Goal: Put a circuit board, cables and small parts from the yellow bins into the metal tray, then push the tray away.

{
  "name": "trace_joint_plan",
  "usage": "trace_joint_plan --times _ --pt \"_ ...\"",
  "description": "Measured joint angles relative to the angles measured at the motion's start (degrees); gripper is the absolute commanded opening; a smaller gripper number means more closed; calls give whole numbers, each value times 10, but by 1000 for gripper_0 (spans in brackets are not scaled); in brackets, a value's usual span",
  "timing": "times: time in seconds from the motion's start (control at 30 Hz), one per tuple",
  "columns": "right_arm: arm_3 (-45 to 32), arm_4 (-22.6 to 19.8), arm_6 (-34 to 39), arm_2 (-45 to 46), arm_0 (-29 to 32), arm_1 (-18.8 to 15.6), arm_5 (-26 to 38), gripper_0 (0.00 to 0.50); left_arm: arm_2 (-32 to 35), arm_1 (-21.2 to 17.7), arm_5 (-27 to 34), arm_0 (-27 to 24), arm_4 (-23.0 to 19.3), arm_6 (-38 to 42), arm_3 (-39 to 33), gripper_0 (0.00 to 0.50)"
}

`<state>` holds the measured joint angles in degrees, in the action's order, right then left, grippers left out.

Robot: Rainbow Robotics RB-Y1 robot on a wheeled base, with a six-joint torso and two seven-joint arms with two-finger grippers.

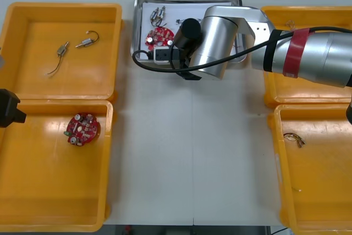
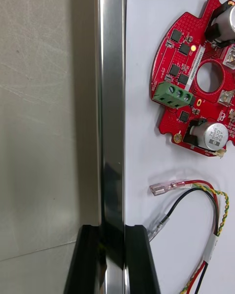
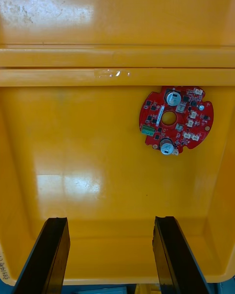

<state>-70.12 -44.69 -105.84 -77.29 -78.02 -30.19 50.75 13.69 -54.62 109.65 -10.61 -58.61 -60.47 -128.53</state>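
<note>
Right gripper (image 2: 112,231): black fingers narrow, pinching near rim of shiny rectangular metal tray (image 2: 111,103).
Tray load: round red circuit board (image 2: 196,78) and red-and-yellow cable (image 2: 215,206), inside.
Push: straight, slow, level, avoiding slew.
Left gripper (image 3: 110,220): wide, idle over yellow plastic bin (image 3: 73,152).

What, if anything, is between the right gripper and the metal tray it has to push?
Nothing visible: the right gripper is closed on the metal tray, with the tray's rim between its jaws.
</note>
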Motion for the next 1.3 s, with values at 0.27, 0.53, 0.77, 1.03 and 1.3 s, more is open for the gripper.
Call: trace_joint_plan --times 0.27,0.53,0.77,1.03,1.3 --pt "3 0 0 0 0 0 0 500 0 0 0 0 0 0 0 500" --pt "0 -71 0 35 0 0 48 500 0 0 0 0 0 0 0 500" --pt "-96 -94 0 85 0 -22 153 500 0 0 0 0 0 0 0 500" --pt "-249 -146 0 100 0 -82 241 500 0 0 0 0 0 0 0 500" --pt "-379 -185 26 168 25 -128 301 500 0 0 0 0 0 0 0 500"
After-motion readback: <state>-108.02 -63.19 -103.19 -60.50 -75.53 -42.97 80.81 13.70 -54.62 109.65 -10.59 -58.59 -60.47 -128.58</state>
